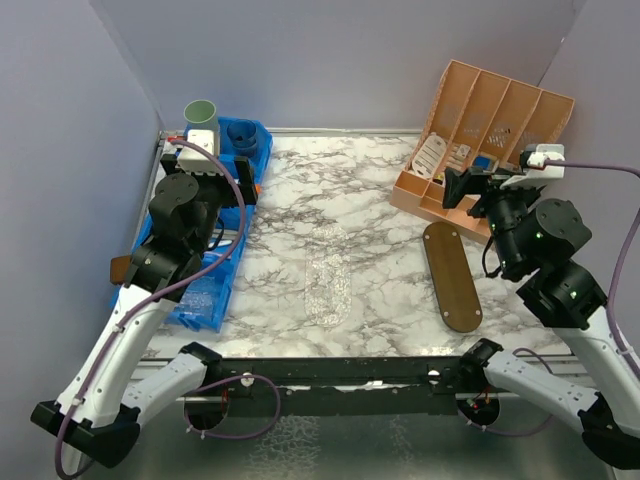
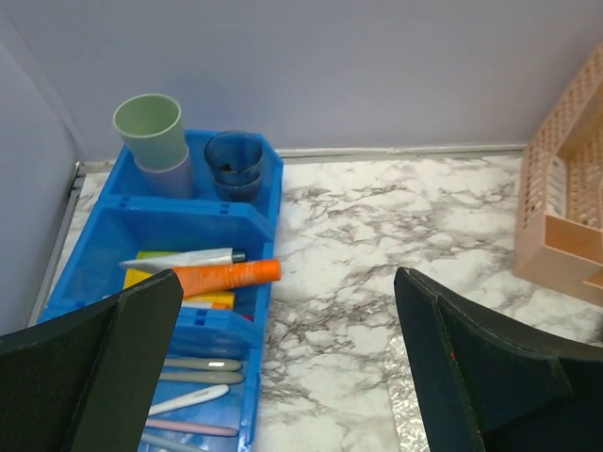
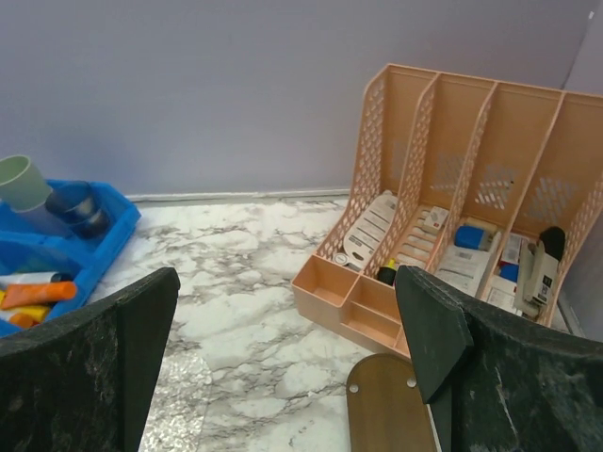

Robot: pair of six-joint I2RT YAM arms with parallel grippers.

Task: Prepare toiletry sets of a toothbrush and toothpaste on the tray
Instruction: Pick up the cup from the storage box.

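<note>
The left gripper (image 2: pixel 287 282) has its jaws spread wide and holds nothing. It hangs over the blue bin (image 2: pixel 256 212) on the worktop's (image 2: pixel 396 235) left edge. Under it, in the middle compartment, an orange tube (image 2: pixel 226 275) lies flat, its long axis crosswise to the bin and one end pointing over the bin wall toward the worktop's middle. Which end carries the cap I cannot tell. A white tube (image 2: pixel 184 257) lies just beside it and parallel, dark cap to the same side. In the nearer compartment the toothbrushes (image 2: pixel 193 400) lie flat along the same crosswise line. In the compartment at the far left corner a mint green cup (image 2: pixel 149 127) stands upright, nested in a lilac cup (image 2: pixel 170 174), with a dark cup (image 2: pixel 233 160) just beside them, mouths up. The left arm rises from the near left corner, elbow bent, wrist about level, pointing toward the far edge.

The right gripper (image 3: pixel 287 278) is likewise wide apart and empty, above the worktop's right side, facing a peach organiser (image 3: pixel 452 188) at the far right corner. An oval brown tray (image 1: pixel 452 277) lies bare near the right edge, long axis running near to far. The right arm is folded at the elbow above that edge.
</note>
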